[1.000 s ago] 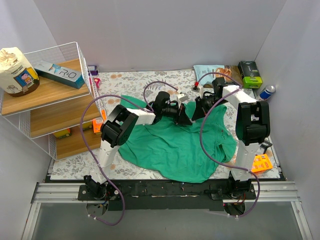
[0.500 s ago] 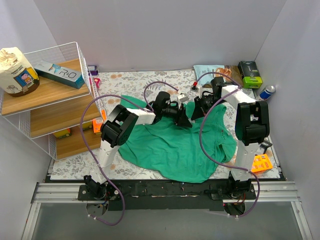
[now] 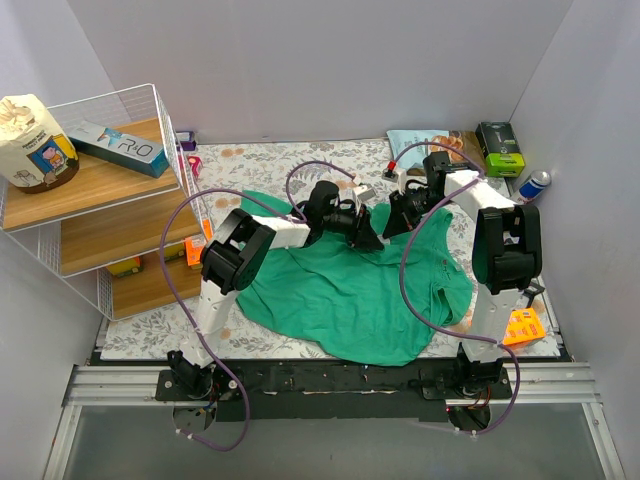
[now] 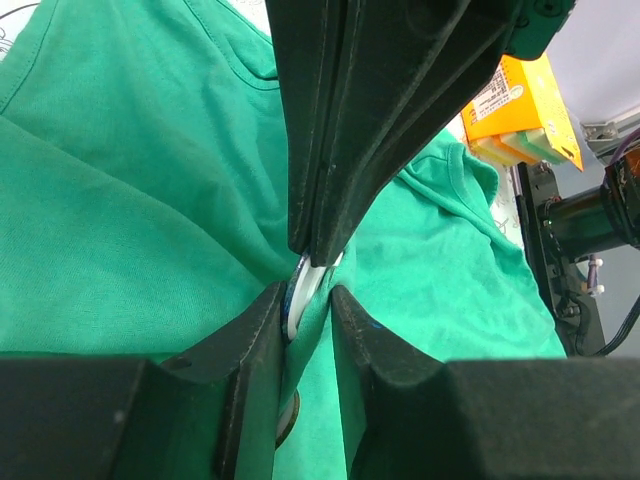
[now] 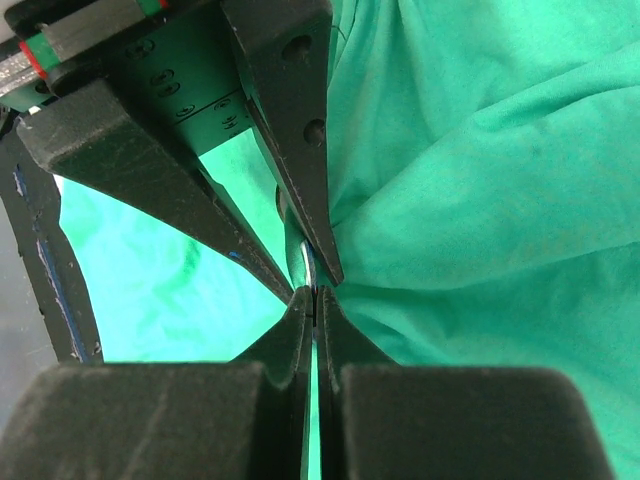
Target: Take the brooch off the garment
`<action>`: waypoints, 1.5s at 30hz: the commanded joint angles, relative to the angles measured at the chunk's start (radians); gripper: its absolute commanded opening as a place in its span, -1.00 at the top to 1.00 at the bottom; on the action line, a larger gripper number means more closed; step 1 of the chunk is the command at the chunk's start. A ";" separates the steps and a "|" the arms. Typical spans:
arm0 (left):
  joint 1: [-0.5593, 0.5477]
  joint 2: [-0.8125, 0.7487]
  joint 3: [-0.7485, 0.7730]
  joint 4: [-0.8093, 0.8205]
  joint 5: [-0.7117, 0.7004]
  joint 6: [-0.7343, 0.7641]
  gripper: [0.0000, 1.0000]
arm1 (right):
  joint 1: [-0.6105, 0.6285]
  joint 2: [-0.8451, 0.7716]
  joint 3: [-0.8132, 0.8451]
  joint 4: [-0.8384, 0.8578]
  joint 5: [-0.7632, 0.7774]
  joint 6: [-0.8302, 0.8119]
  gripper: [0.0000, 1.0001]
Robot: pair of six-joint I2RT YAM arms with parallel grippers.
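The emerald-green short-sleeved garment of soft wrinkled cloth (image 3: 350, 290) lies spread over the floral-patterned desk (image 3: 250, 160). Over its far edge near the collar the two arms meet tip to tip, so neither is the nearer one. The left hand (image 3: 370, 238) has its fingers drawn close with only a narrow gap, and a raised fold of the garment stands loose in that gap. The right hand (image 3: 392, 222) comes at it head-on from the opposite side, fingers pressed flat together into one thin wedge whose point sits on the same fold. There the brooch (image 4: 298, 290) shows as a thin, pale-rimmed round piece seen edge-on, standing between the left fingertips and touching the right tips. It looks pinched by its rim in the right hand, though the contact is mostly hidden. Its flat face runs parallel to both sets of fingers, its edge steep in the left wrist view. The left fingers likely close next, and the right ones then open.
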 commanded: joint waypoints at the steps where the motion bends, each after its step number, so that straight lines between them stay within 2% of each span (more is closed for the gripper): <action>1: -0.001 -0.034 -0.004 0.071 0.031 -0.043 0.54 | 0.000 -0.048 -0.006 0.043 -0.006 0.009 0.97; 11: -0.003 -0.019 -0.008 0.115 0.026 -0.086 0.79 | 0.011 -0.045 -0.004 0.049 -0.016 0.023 0.97; 13: -0.003 -0.017 -0.007 0.121 0.023 -0.097 0.79 | 0.017 -0.045 -0.006 0.052 -0.020 0.024 0.97; 17: -0.004 -0.014 -0.011 0.140 0.032 -0.117 0.64 | 0.023 -0.043 -0.012 0.057 -0.021 0.026 0.97; 22: -0.004 -0.007 -0.010 0.173 0.049 -0.155 0.64 | 0.025 -0.042 -0.009 0.062 -0.020 0.032 0.97; 25: -0.003 -0.007 -0.010 0.178 0.051 -0.160 0.85 | 0.028 -0.038 -0.004 0.063 -0.018 0.032 0.97; 27: -0.004 -0.002 -0.010 0.186 0.048 -0.169 0.88 | 0.026 -0.037 -0.004 0.063 -0.015 0.033 0.97; 30: -0.004 0.001 -0.011 0.209 0.062 -0.201 0.78 | 0.029 -0.037 -0.009 0.068 -0.013 0.036 0.97; 45: -0.004 0.016 0.002 0.264 0.049 -0.263 0.72 | 0.036 -0.029 -0.007 0.074 -0.007 0.041 0.97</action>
